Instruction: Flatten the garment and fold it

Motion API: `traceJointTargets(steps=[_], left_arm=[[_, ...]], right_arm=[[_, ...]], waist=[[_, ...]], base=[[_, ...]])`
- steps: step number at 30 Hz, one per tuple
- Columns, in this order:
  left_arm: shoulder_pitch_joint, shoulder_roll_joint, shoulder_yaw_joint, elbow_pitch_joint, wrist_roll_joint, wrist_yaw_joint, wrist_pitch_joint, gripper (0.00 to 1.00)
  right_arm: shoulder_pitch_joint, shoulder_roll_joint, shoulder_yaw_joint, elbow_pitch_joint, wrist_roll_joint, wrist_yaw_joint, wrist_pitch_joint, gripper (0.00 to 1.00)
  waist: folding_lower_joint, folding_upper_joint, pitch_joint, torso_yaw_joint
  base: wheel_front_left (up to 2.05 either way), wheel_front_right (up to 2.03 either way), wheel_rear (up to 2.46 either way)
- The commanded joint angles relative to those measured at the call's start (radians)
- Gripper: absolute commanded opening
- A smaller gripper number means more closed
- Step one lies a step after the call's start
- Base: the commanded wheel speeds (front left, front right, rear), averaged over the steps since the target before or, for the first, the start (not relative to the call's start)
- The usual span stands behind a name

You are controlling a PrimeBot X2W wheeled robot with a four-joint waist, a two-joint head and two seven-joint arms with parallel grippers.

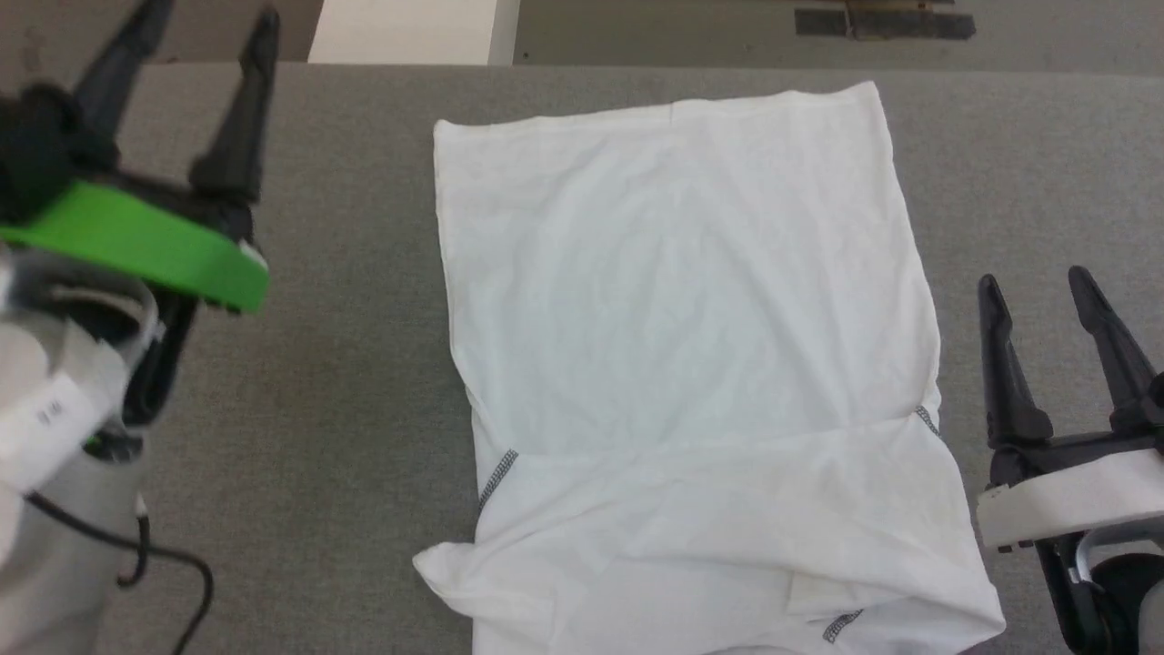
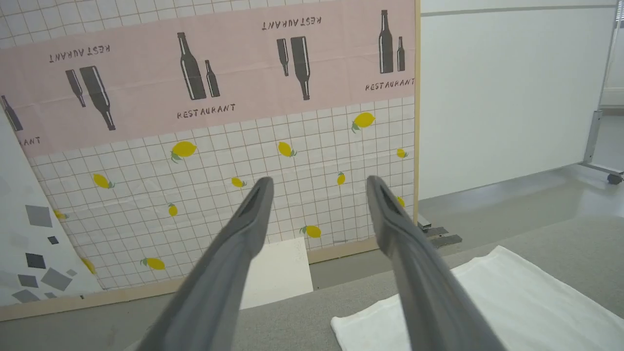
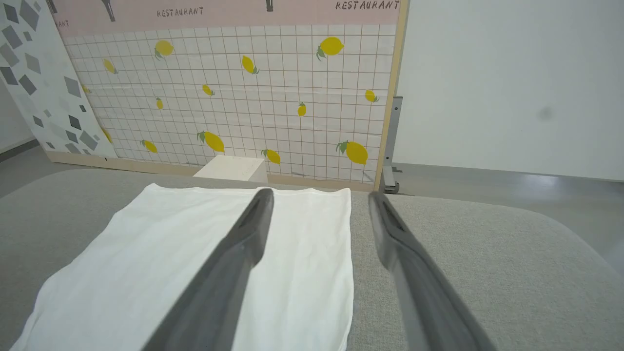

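some of the garment runs out of view below.

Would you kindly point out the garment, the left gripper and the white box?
garment (image 1: 682, 300), head view, its flat middle.
left gripper (image 2: 319, 180), left wrist view, between its fingers' tips.
white box (image 1: 405, 32), head view, top face.

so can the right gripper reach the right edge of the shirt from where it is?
Probably yes. The right gripper stands open just beside the right edge of the shirt, not touching the cloth, with just grey tabletop between them.
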Motion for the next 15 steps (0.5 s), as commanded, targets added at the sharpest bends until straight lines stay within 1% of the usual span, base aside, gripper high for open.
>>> traceJointTargets(steps=[1,3,5,7,9,15], left_arm=[[-0.066,0.012,0.001,0.036,-0.017,-0.018,0.030,1.00],[-0.158,0.019,0.001,0.098,-0.034,-0.039,0.069,1.00],[-0.229,0.014,0.000,0.164,-0.064,-0.056,0.105,1.00],[-0.283,0.015,-0.015,0.224,-0.090,-0.081,0.145,1.00],[-0.326,0.023,-0.029,0.277,-0.103,-0.096,0.180,1.00],[-0.423,0.041,-0.071,0.389,-0.115,-0.118,0.257,1.00]], right_arm=[[-0.020,0.001,0.009,-0.009,0.002,-0.002,0.000,1.00],[-0.032,0.001,0.020,-0.015,0.006,-0.002,-0.003,1.00],[-0.045,0.001,0.029,-0.018,0.009,-0.002,-0.010,1.00],[-0.058,0.001,0.036,-0.021,0.012,-0.002,-0.019,1.00],[-0.072,0.001,0.041,-0.024,0.013,-0.002,-0.027,1.00],[-0.109,0.001,0.055,-0.036,0.012,-0.002,-0.039,1.00]], waist=[[0.0000,0.0000,0.089,-0.019],[0.0000,0.0000,0.128,-0.031],[0.0000,0.0000,0.166,-0.044],[0.0000,0.0000,0.201,-0.058],[0.0000,0.0000,0.237,-0.072],[0.0000,0.0000,0.335,-0.107]], base=[[0.00,0.00,0.00],[0.00,0.00,0.00],[0.00,0.00,0.00],[0.00,0.00,0.00],[0.00,0.00,0.00],[0.00,0.00,0.00]])
